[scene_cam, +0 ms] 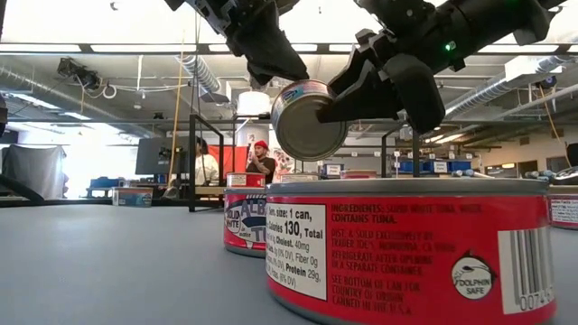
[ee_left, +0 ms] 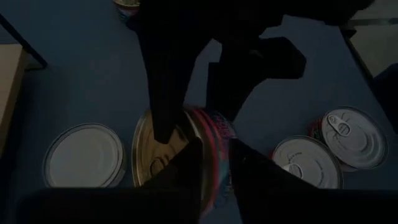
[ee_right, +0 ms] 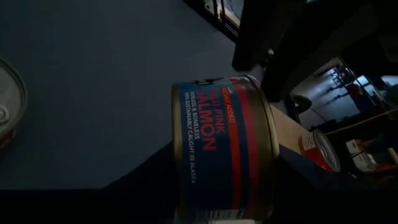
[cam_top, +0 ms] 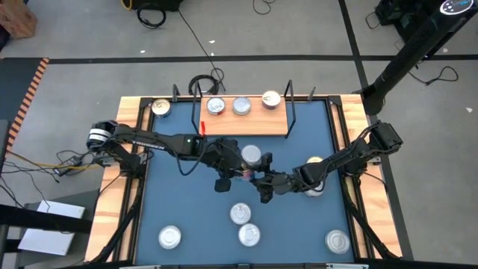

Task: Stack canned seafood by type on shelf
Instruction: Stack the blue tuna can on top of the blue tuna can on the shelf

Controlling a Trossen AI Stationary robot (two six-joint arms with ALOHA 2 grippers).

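Three round silver-lidded tins (cam_top: 240, 104) sit in a row on the light wooden shelf board (cam_top: 246, 123) at upper centre, a fourth tin (cam_top: 160, 107) just left of it. Below, mid-frame, both grippers meet at one lifted salmon can (cam_top: 252, 155); four more tins (cam_top: 240, 214) lie along the bottom.

Shelf (cam_top: 246, 119) front half bare; three cans (cam_top: 240, 105) block its back edge. Blue table (cam_top: 179, 194) open at 9 o'clock.

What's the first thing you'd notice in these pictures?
A salmon can hangs in the air on its side over the middle of the blue table, pinched between the left hand and the right hand. Behind it, three cans sit in a row on the wooden shelf.
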